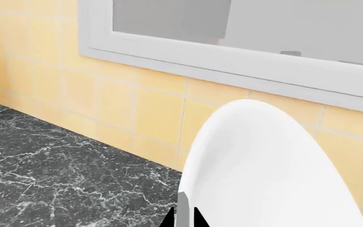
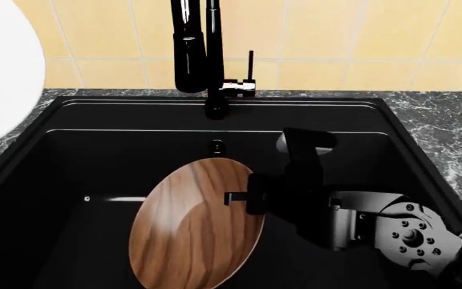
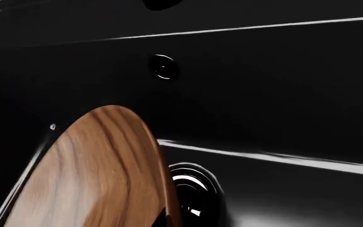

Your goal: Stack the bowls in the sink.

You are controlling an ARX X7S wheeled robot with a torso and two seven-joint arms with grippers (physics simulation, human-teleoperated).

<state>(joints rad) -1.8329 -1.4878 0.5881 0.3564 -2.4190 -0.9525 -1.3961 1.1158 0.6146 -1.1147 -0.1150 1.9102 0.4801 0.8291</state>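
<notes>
Brown wood grain fills the lower middle of your head view: the brown bowl (image 2: 199, 223) hangs tilted inside the sink (image 2: 62, 156), with your right claw (image 2: 237, 198) pinching its right rim. Only this view shows the whole scene at once, with the tall black faucet (image 2: 190, 48) at top centre, the overflow hole (image 2: 216, 146) on the back wall, and a slice of the white bowl (image 2: 2, 72) up at the left edge, above the marble table (image 2: 456, 120).

Your right wrist view adds what the head view hides: the drain (image 3: 191, 189) on the basin floor, just behind the brown bowl's edge. It also shows the overflow hole close up.

Your left wrist view is the only one that shows the left claw (image 1: 185, 215). Its two dark fingertips (image 1: 198, 218) are closed on the white bowl's rim. Behind it you see yellow wall tiles (image 1: 106, 104), a white window frame (image 1: 232, 61) and the dark marble table, with no part of the sink in frame.

Count them: two bowls, one brown and one white, each held by one claw; one sink; one faucet; one overflow hole; one drain.
</notes>
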